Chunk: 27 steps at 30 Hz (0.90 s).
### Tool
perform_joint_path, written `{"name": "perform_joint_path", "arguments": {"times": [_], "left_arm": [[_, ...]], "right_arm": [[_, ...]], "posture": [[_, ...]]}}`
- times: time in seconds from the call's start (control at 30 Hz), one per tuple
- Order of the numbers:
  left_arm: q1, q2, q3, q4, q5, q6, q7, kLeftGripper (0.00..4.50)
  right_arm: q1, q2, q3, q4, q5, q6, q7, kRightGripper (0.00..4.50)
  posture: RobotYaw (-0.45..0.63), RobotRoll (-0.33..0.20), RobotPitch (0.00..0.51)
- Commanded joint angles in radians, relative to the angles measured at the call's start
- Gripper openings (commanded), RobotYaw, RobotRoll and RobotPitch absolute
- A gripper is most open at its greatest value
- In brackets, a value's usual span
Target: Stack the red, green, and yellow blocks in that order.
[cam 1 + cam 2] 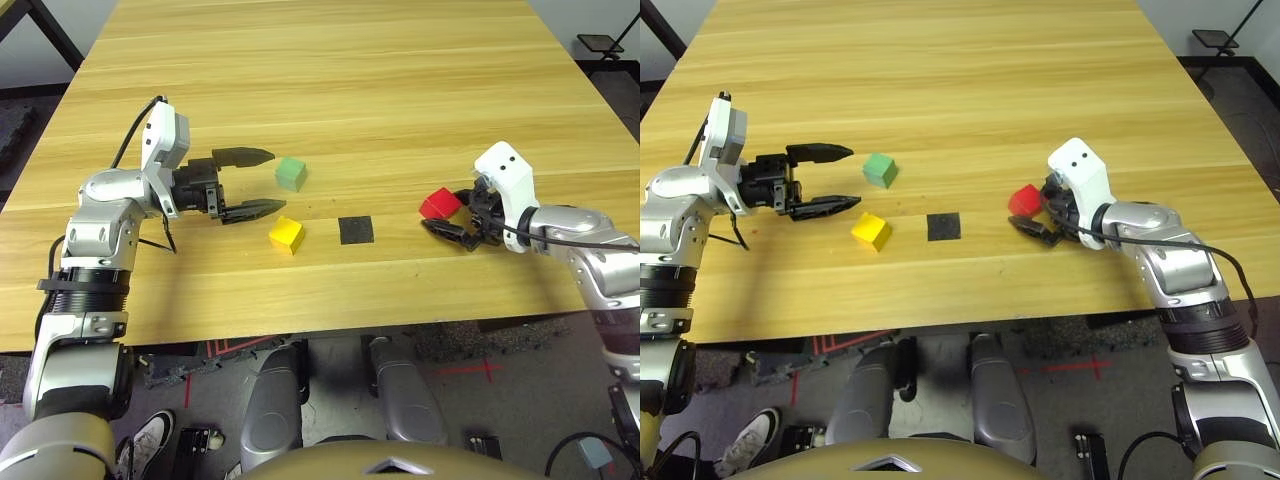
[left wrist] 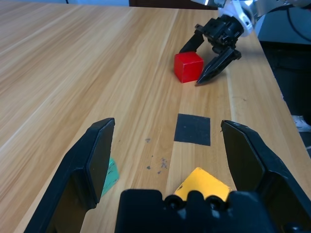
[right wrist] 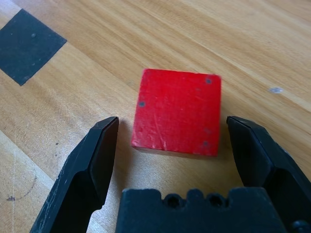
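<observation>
Red block (image 3: 177,111) sat squarely between the right gripper's (image 3: 175,145) released jaws, untouched, on the desk (image 1: 400,80).

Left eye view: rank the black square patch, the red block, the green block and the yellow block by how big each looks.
1. Black square patch, slightly the largest.
2. Yellow block, green block and red block look alike; the right tool partly covers the red one, so no ranking among them.

Head eyes look down over the bench (image 1: 330,60) from above. Right wrist camera hangs close over the red block (image 3: 177,111); left wrist camera faces it from afar, across the black patch (image 2: 193,129).
</observation>
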Motion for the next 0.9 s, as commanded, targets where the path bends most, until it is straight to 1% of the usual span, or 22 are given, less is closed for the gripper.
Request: {"name": "perform_joint_path", "arguments": {"times": [0.03, 0.07, 0.17, 0.2, 0.33, 0.53, 0.67, 0.8, 0.9], "left_arm": [[0.02, 0.021, 0.012, -0.042, -0.018, 0.02, -0.005, 4.45], [0.022, 0.023, 0.012, -0.046, -0.02, 0.023, -0.004, 4.45], [0.028, 0.028, 0.009, -0.059, -0.026, 0.032, -0.006, 4.5], [0.032, 0.029, 0.009, -0.064, -0.028, 0.035, -0.006, 4.5], [0.042, 0.025, 0.007, -0.068, -0.022, 0.031, 0.002, 4.5], [0.052, 0.016, 0.004, -0.062, -0.016, 0.017, 0.014, 4.5], [0.057, 0.005, -0.003, -0.062, -0.013, 0.013, 0.023, 4.5], [0.053, -0.009, -0.009, -0.057, -0.009, 0.006, 0.03, 4.5], [0.047, -0.015, -0.01, -0.051, -0.006, 0.001, 0.036, 4.5]], "right_arm": [[0.008, 0.018, 0.021, 0.032, -0.021, -0.027, 0.004, 4.5], [0.006, 0.022, 0.022, 0.036, -0.025, -0.031, 0.005, 4.5], [-0.004, 0.042, 0.033, 0.053, -0.042, -0.056, 0.007, 3.86], [-0.007, 0.05, 0.036, 0.059, -0.045, -0.058, 0.007, 3.58], [-0.016, 0.069, 0.045, 0.059, -0.049, -0.058, 0.02, 2.09], [-0.039, 0.068, 0.048, 0.026, -0.034, -0.056, 0.077, 2.11], [-0.114, 0.035, 0.073, 0.03, -0.047, -0.162, 0.189, 2.11], [-0.208, 0.021, 0.092, 0.069, -0.027, -0.207, 0.309, 2.11], [-0.242, 0.015, 0.12, 0.092, -0.021, -0.249, 0.408, 2.11]], "posture": [[0.36, -0.069, 0.227], [0.36, -0.069, 0.227], [0.36, -0.066, 0.228], [0.37, -0.065, 0.231], [0.37, -0.063, 0.232], [0.37, -0.062, 0.232], [0.37, -0.066, 0.225], [0.37, -0.068, 0.219], [0.39, -0.068, 0.215]]}}
